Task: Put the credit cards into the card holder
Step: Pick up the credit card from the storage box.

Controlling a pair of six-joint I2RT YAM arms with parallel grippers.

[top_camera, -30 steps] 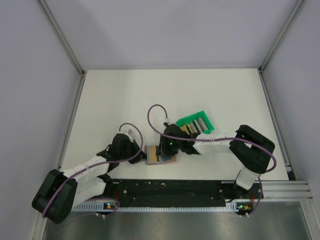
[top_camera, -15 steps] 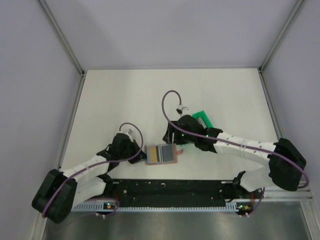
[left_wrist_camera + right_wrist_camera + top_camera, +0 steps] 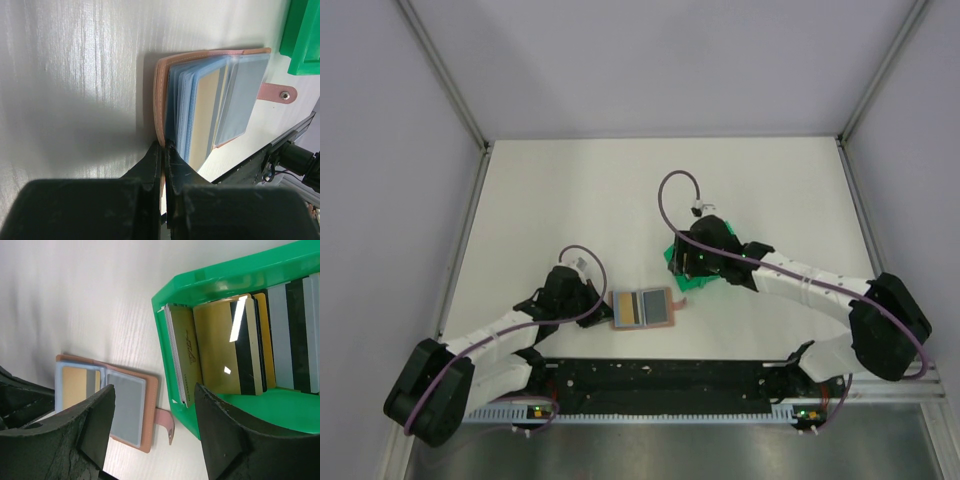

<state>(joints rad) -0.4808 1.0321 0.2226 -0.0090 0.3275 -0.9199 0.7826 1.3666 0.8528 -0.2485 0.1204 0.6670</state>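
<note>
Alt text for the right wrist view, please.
The open right gripper hovers by a green tray of gold, black and silver credit cards. Left of it lies the open card holder, a gold card and a grey card in its sleeves.

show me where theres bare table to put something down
Bare: the far half of the table, from the back wall to the green tray, and the strip beside the left wall. Crowded: the gap between card holder and tray, under the right tool, and the holder's left edge, gripped by the left tool.
</note>
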